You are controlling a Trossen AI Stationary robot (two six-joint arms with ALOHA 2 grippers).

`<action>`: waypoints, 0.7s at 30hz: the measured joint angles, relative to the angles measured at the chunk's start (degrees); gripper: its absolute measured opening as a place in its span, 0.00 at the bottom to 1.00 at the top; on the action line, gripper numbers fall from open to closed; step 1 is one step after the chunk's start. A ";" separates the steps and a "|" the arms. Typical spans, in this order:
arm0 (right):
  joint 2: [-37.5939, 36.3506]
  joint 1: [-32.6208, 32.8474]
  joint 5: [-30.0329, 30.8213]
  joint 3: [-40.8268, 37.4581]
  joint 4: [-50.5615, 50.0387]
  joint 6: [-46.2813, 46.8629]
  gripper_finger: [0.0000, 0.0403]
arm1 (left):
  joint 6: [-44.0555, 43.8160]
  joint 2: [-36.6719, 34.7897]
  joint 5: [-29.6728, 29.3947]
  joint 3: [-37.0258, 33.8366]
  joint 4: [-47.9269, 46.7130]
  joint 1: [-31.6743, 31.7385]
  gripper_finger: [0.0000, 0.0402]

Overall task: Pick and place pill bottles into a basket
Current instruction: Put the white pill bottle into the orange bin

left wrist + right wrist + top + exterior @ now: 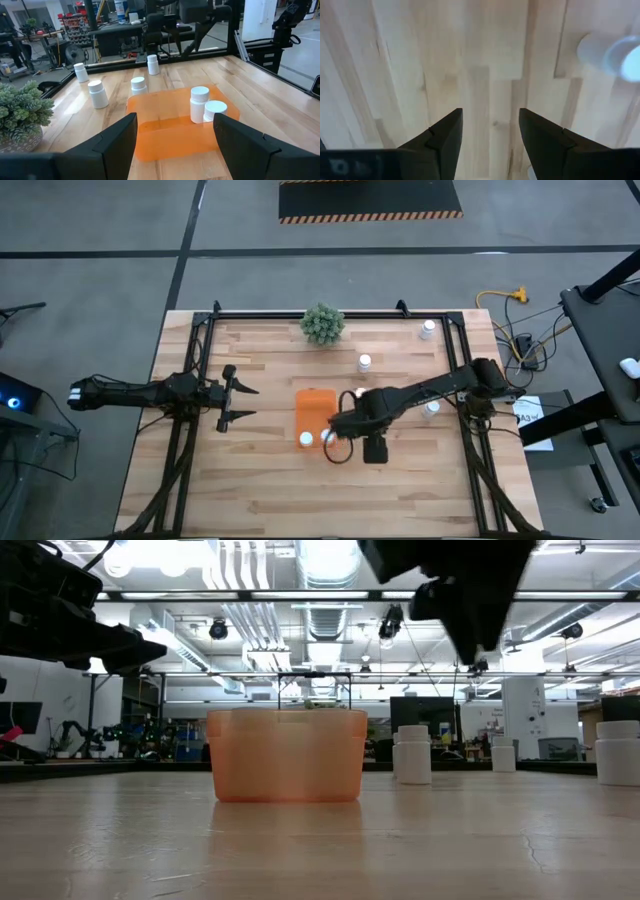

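Two white bottles [199, 104] in orange basket [165, 135]

Grey concrete floor [90, 220], ceiling ducts [245, 580] w/ bright lights.

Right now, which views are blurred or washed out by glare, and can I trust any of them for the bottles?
Low view: ceiling lights blow out the top, yet the basket reads clearly. Right wrist view: one bottle is a soft, overexposed blur beyond the open right gripper. Left wrist view: sharpest, two bottles in the basket are crisp. High view: even light, bottles tiny.
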 joint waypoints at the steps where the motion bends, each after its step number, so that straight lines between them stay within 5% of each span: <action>1: -0.74 0.59 0.65 -1.39 0.00 1.01 0.45 | 0.01 -0.03 0.02 0.00 0.05 0.00 0.61; 11: -17.44 1.19 5.29 -21.74 3.38 19.60 0.43 | 0.01 0.01 0.01 0.00 0.07 0.00 0.61; 21: -43.03 -10.83 7.02 -40.00 3.74 39.79 0.42 | 0.01 0.01 -0.01 0.00 0.05 0.01 0.61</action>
